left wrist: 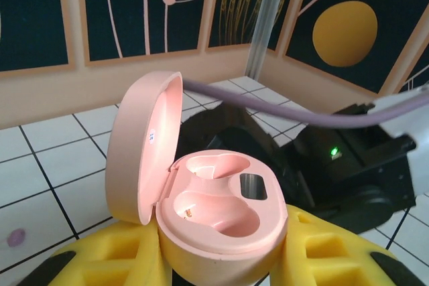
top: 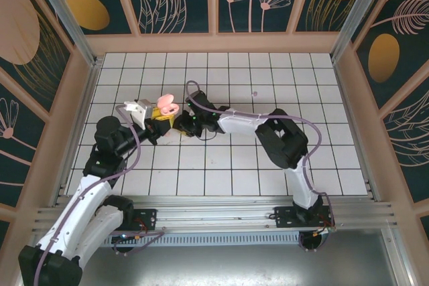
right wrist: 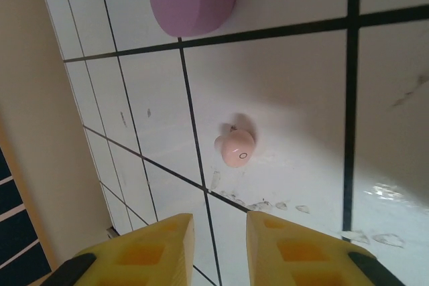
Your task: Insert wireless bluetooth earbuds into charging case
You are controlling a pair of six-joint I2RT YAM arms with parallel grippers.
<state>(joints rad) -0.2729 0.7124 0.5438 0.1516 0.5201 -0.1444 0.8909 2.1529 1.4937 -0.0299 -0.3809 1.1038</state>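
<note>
Operator: Step in hand, as we read it, is pickup of the first earbud. Our left fingers (left wrist: 322, 252) clamp the pink case (left wrist: 221, 216), lid up, both wells empty.

Observer: Agreed. Our right fingers (right wrist: 295, 252) stand narrowly parted with nothing between them, well below the pink case. The pink earbud (right wrist: 236, 149) lies on the desk (right wrist: 281, 85) ahead of them, so far below the pink case too.

Operator: Next move, we judge: lower, straddle the earbud, close gently. Small and round, so it may skid.

Observer: Noted. The lilac earbud (top: 253, 93) sits well apart from the pink case.
</note>
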